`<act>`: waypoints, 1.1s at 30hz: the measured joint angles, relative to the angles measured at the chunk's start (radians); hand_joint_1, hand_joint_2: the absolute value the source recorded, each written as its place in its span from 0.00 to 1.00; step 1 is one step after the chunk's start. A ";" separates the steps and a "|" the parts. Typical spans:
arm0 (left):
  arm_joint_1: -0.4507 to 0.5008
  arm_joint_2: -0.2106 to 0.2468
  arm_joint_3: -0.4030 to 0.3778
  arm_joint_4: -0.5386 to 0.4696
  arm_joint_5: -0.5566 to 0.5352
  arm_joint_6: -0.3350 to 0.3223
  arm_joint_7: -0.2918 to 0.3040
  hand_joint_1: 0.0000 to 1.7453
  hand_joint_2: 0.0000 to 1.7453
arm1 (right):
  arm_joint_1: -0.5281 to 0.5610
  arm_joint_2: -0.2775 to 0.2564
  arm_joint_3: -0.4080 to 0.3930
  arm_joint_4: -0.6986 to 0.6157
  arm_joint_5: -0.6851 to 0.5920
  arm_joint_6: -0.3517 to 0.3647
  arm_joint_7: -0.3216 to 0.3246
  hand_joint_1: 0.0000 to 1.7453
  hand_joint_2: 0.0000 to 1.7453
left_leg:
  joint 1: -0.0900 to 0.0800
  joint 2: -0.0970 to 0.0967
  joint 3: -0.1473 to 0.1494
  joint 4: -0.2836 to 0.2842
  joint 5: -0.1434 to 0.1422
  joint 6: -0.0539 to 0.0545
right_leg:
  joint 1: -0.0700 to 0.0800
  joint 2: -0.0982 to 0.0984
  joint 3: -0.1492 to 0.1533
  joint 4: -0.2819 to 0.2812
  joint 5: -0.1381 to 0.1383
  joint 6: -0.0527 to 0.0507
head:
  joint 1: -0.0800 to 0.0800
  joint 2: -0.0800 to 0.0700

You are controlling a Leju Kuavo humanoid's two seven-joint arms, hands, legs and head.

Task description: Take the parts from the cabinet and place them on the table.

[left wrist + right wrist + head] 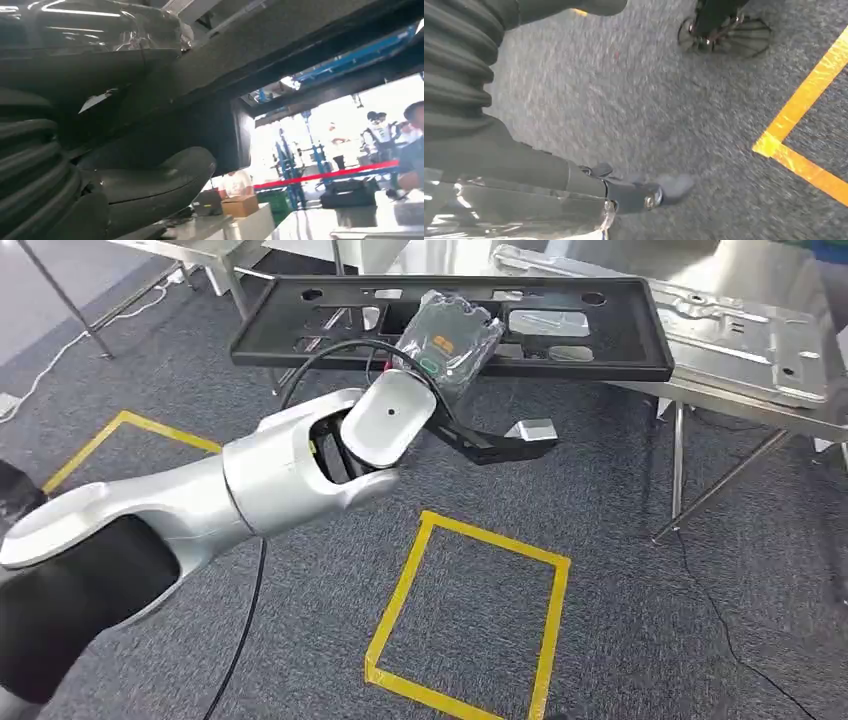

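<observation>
Left hand (440, 390) fingers clasp a long black frame (450, 340); no legible label.

left hand (425, 390) fingers hidden behind plastic cover (450, 340); right wrist view blurred, cover (514, 215) cut off

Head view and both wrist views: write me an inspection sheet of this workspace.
Surface: steel table carrying a pressed metal panel; a long black frame is held up in front of it.
Job's things: long black frame, held up in the left hand.
Clutter: cardboard box on a far bench.
Hands: left hand holds the black frame; right hand hangs over the floor, with clear plastic beside it, grip unclear.
Cables: black cable hangs from the left arm; white cable lies on the floor.
Surroundings: grey carpet, yellow tape squares, red barrier with people beyond.
</observation>
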 joint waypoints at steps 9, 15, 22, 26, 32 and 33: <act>0.002 -0.001 -0.004 -0.001 0.000 0.002 0.000 1.00 1.00 | -0.002 0.002 0.000 0.000 0.000 -0.001 0.000 0.00 1.00 | -0.008 0.135 0.057 -0.004 -0.045 0.006 | -0.003 -0.136 -0.041 0.038 0.060 0.009 | 0.042 0.000; -0.001 -0.007 -0.004 -0.002 0.000 0.003 0.000 1.00 1.00 | 0.004 0.000 -0.001 0.002 0.000 -0.001 0.000 0.00 1.00 | -0.010 0.147 0.072 -0.013 -0.070 -0.027 | 0.009 -0.149 -0.003 -0.034 0.047 -0.029 | 0.039 0.000; 0.009 0.002 -0.006 -0.002 0.000 0.005 -0.001 1.00 1.00 | -0.003 0.005 0.000 0.001 0.012 -0.021 0.010 0.00 1.00 | -0.009 0.045 -0.102 0.239 -0.116 -0.025 | 0.010 -0.087 0.010 -0.029 0.030 -0.041 | 0.005 0.000; 0.010 0.006 -0.005 -0.002 0.003 0.010 -0.001 1.00 1.00 | -0.006 0.003 0.000 0.002 0.023 -0.026 0.018 0.00 1.00 | -0.006 0.029 -0.020 0.022 -0.012 -0.020 | 0.009 -0.065 0.002 0.015 -0.001 -0.014 | -0.012 0.000; 0.015 0.000 -0.003 -0.003 0.007 0.017 0.013 1.00 1.00 | -0.003 0.003 0.001 0.001 0.023 -0.031 0.019 0.00 1.00 | -0.005 0.041 -0.007 0.022 -0.018 0.013 | 0.002 -0.090 -0.022 0.075 -0.046 0.015 | 0.018 0.000; 0.015 0.000 -0.003 -0.002 0.007 0.017 0.018 1.00 1.00 | -0.004 0.003 0.001 0.001 0.023 -0.031 0.019 0.00 1.00 | -0.006 0.044 -0.003 0.022 -0.020 0.017 | 0.000 -0.096 -0.057 0.147 -0.078 0.019 | 0.026 0.000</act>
